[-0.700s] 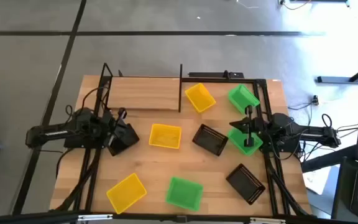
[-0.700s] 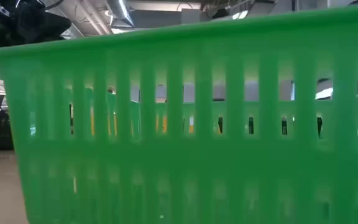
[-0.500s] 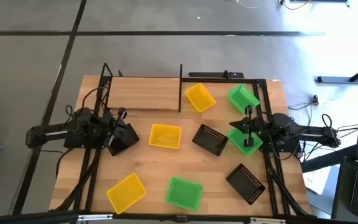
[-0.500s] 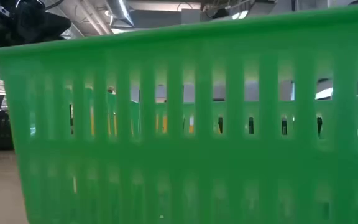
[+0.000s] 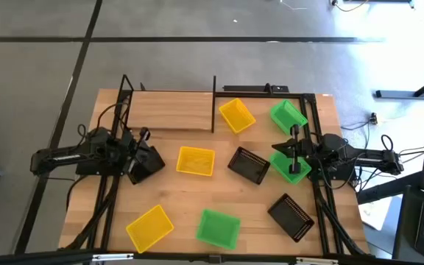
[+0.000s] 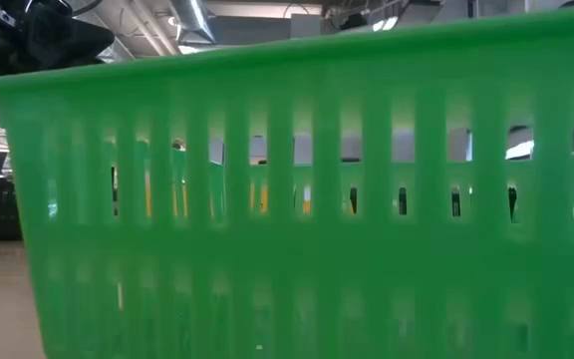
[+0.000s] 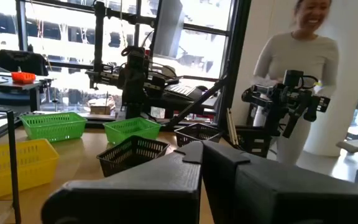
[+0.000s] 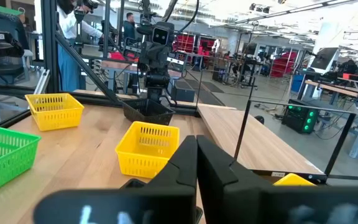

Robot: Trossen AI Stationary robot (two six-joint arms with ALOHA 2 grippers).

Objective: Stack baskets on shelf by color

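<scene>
Plastic baskets in yellow, green and black lay scattered across the wooden table (image 5: 175,199) while the shelf (image 5: 169,110), a pale board framed in thin black rods at the upper left of the tabletop in the high view, stood bare but for a yellow basket (image 5: 236,115) tilted beside its right post. A green basket (image 5: 288,115) sat at the upper right, with a second green one (image 5: 291,166) under the right gripper (image 5: 294,152), whose jaws were clenched and empty. The left gripper (image 5: 143,153), likewise clenched with nothing held, waited at the left-centre, a black basket (image 5: 147,162) just beside it.

Other baskets dotted the centre and lower frame: yellow (image 5: 196,161), black (image 5: 249,165), yellow (image 5: 149,227), green (image 5: 218,227) and black (image 5: 292,216). All were shallow rectangular tubs with slotted, glossy walls; one green wall filled the low view (image 6: 297,189).

Trouble seemed likeliest at the rods: a basket carried in low could catch the black frame and tip. Thin slotted rims might also slip from a pinch, and skewed baskets would nest crookedly.
</scene>
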